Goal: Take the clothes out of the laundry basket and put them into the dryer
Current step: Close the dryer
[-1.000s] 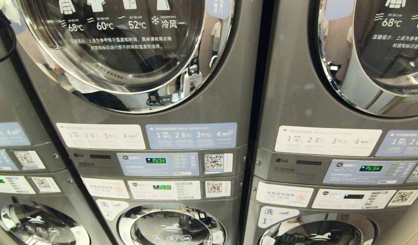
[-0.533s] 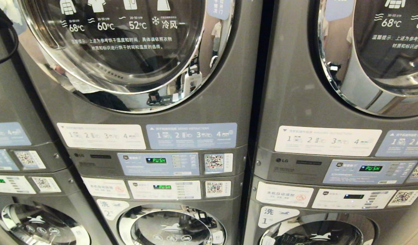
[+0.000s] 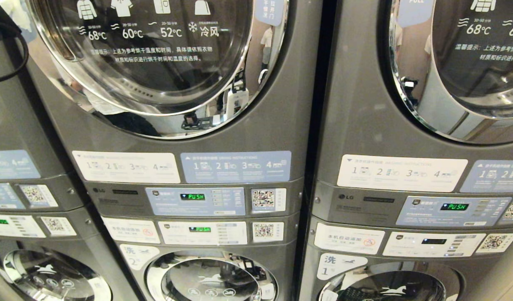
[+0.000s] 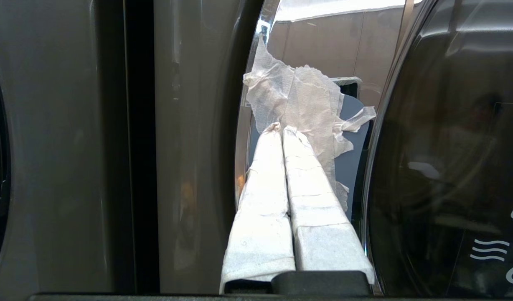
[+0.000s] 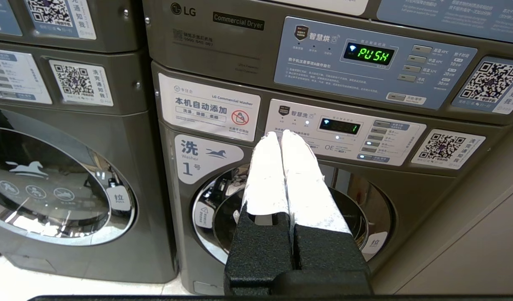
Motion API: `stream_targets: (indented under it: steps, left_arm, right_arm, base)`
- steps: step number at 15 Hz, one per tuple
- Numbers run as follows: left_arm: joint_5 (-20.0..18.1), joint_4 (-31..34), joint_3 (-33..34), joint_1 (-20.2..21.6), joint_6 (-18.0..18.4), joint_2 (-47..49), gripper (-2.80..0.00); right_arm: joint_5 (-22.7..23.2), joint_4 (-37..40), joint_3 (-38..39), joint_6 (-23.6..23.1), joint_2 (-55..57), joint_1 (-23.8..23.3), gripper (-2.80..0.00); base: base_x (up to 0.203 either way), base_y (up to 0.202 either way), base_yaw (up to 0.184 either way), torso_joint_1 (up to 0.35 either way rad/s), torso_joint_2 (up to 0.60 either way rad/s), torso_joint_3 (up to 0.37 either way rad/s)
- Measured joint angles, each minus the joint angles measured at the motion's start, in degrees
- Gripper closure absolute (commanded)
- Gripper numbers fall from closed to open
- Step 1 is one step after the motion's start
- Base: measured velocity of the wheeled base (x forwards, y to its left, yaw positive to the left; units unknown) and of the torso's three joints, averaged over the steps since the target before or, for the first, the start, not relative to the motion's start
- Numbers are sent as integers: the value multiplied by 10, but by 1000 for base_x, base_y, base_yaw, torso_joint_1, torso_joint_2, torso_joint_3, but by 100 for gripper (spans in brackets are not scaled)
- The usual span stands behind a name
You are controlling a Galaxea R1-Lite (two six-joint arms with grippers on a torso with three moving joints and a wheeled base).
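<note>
The dryer door [image 3: 156, 62] is a shut round glass window in a chrome ring, in the upper middle machine. My left gripper [image 4: 281, 128] is shut with nothing between its white-wrapped fingers [image 4: 260, 200]. Its tips rest at the chrome rim [image 4: 243, 167] on the door's left edge, over a blue label [image 4: 359, 167], and frayed white wrap [image 4: 298, 96] hangs past them. My right gripper [image 5: 279, 134] is shut and empty, parked low in front of washer 1 [image 5: 206, 159]. Clothes and the laundry basket are out of view.
Stacked grey machines fill the view: a second dryer [image 3: 469, 62] on the right, another stack [image 3: 14, 175] on the left, and washers [image 3: 210, 280] below. Control panels [image 3: 196, 200] read PUSH. A black cable [image 3: 18, 58] loops in at the top left.
The black cable at the top left has come slightly further into the head view. The whole picture has shifted by a few pixels; the machines themselves are unchanged.
</note>
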Motion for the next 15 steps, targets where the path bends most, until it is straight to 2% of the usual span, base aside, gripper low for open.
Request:
stream_targets:
  steps: [15]
  left_arm:
    - [2, -1, -8, -25, 13, 31, 0]
  right_arm:
    - [-2, 0, 0, 1, 0, 0, 0]
  base:
    - [0, 0, 0, 0, 0, 0]
